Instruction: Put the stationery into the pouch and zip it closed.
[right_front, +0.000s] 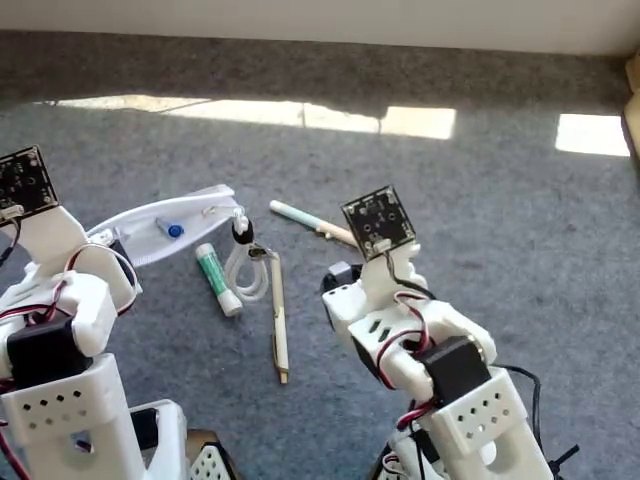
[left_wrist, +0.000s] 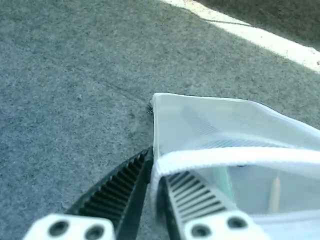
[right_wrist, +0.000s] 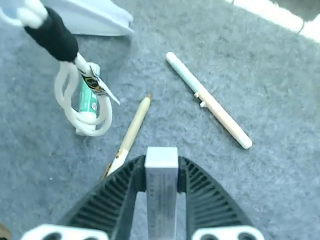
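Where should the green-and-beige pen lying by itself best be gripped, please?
Grip the green-and-beige pen mid-barrel, beside its clip, coming straight down with the pincer across it: it lies flat on the carpet, clear all round. The right pincer is full, holding a white block.

carpet (right_front: 480, 200) gap between 2 pens (right_front: 279, 315), cord (right_front: 245, 275) beside pouch (right_front: 150, 232)

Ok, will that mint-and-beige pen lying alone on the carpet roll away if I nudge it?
Probably stiff: the mint-and-beige pen lies straight. Its round barrel could roll, though the side nub and carpet pile should stop it. Likely light, being slim.
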